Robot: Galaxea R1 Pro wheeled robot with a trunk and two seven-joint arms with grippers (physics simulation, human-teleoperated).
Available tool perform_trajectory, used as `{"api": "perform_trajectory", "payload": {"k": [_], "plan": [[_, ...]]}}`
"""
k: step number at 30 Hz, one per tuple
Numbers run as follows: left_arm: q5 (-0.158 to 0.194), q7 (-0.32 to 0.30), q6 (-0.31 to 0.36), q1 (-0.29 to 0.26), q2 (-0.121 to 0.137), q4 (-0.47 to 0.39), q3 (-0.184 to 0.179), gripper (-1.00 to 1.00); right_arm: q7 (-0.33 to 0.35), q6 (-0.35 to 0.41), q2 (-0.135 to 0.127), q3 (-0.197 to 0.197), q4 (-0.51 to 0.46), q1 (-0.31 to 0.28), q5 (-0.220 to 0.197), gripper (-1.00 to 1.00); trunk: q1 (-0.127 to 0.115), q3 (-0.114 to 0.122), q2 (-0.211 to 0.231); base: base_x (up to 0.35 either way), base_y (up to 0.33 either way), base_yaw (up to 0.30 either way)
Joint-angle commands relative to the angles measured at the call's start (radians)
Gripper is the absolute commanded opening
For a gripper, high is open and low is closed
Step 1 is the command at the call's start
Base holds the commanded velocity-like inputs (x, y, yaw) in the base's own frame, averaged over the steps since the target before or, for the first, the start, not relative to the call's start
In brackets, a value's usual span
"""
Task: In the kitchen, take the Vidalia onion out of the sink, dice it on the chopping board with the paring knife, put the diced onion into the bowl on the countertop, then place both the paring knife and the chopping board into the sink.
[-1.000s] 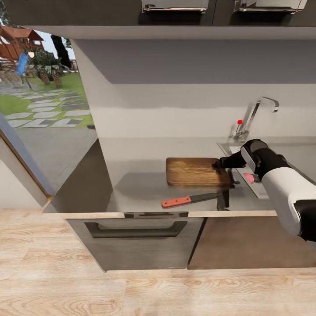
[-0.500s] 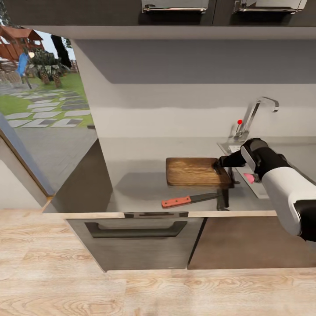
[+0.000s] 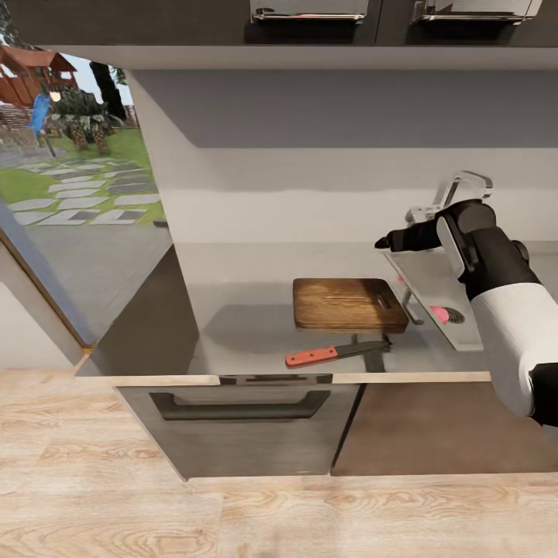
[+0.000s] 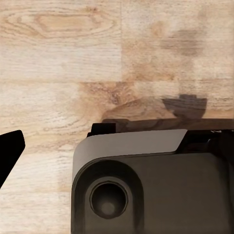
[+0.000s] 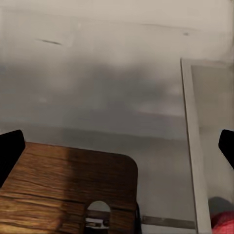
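While nothing looks cut yet, I judge we're early in the job: no diced pieces anywhere, and both tools are on the counter, not in the basin. Nearest me, by the front edge of the countertop (image 3: 232, 325), lies the paring knife (image 3: 335, 353), red handle to the left, blade pointing right twd the sink. Just behind it sits the chopping board (image 3: 347, 304), bare on top, handle slot at its right end; the knife is near it but apart. In the right wrist cam the board (image 5: 63, 187) is below and ahead of the cam, nothing between the tips.

Right of the board is the sink (image 3: 434, 283). Inside, a pinkish thing (image 3: 439, 313) rests beside the drain, prob the onion, though too small to be sure. So pick-out, dicing, transfer to bowl and both drop-offs are all left, as far as I can tell.

Further back, the right gripper (image 3: 385, 242) hangs above the counter, off the board's far right corner, in front of the tap (image 3: 457, 194). Its fingers are spread wide, holding nothing. Left gripper (image 4: 9, 151): one dark tip over wood floor (image 4: 73, 58); can't tell its spread.
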Motion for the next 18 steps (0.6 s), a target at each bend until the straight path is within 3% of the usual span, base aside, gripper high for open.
{"api": "perform_trajectory", "payload": {"k": [1, 18], "plan": [[0.000, 0.000, -0.001, 0.001, 0.000, -0.002, 0.000, 1.00, 0.000, 0.004, -0.001, 0.004, -0.002, -0.001, -0.002, 1.00, 0.000, -0.001, 0.000, -0.007, 0.000, 0.000], [0.000, 0.000, -0.001, 0.001, 0.000, -0.002, 0.000, 1.00, 0.000, 0.000, 0.002, 0.005, 0.059, -0.001, -0.001, 1.00, 0.000, -0.001, 0.000, -0.306, 0.000, 0.000]]}}
